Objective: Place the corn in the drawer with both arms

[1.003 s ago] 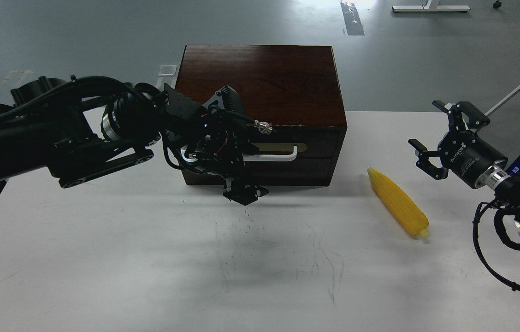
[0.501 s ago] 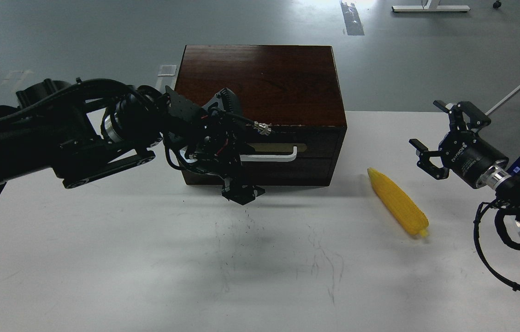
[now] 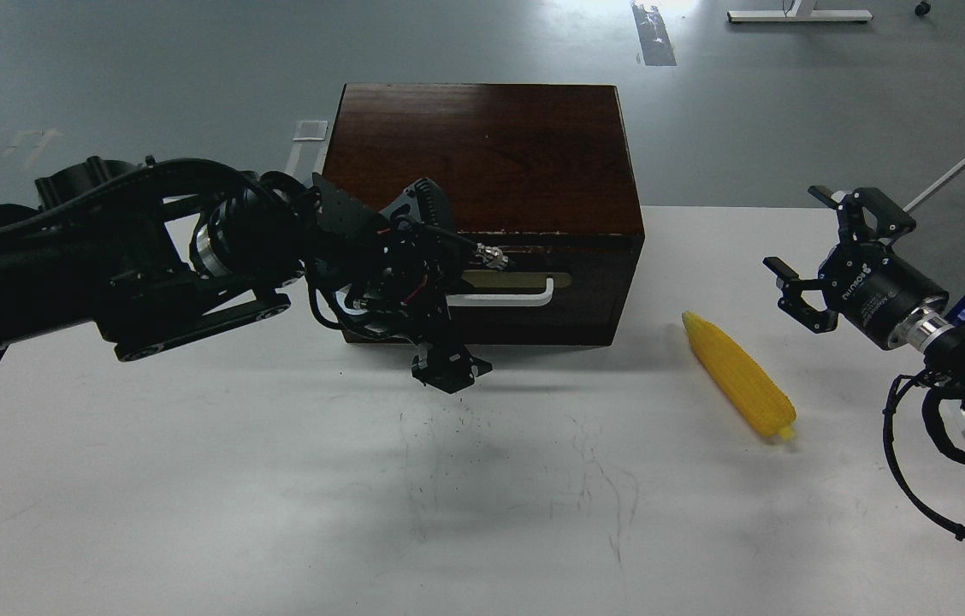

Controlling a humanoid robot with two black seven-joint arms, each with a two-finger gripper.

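**Mia:** Where is the corn (image 3: 739,376)?

**Sam:** It lies flat on the white surface (image 3: 277,496), to the right of the dark wooden box (image 3: 482,154). Its pointy end faces the box and its fat end faces us. Nothing is touching it.

**Mia:** And the drawer (image 3: 534,287)?

**Sam:** It is in the front of the box, and it is pulled out slightly. It has a white bar handle (image 3: 508,297) on a gold-colored plate (image 3: 525,278).

**Mia:** What is the left arm doing?

**Sam:** It reaches in from the left and crosses in front of the left part of the drawer. It covers the left end of the handle. The left claw (image 3: 448,370) hangs well above the surface, right in front of the box. It is dark and bunched up, so I cannot tell if its fingers are apart or together.

**Mia:** And the right claw (image 3: 816,248)?

**Sam:** It is up in the air on the right side, near the corn but not touching it. Its fingers are spread wide apart, with nothing between them. A black cable (image 3: 919,479) loops down under that arm.
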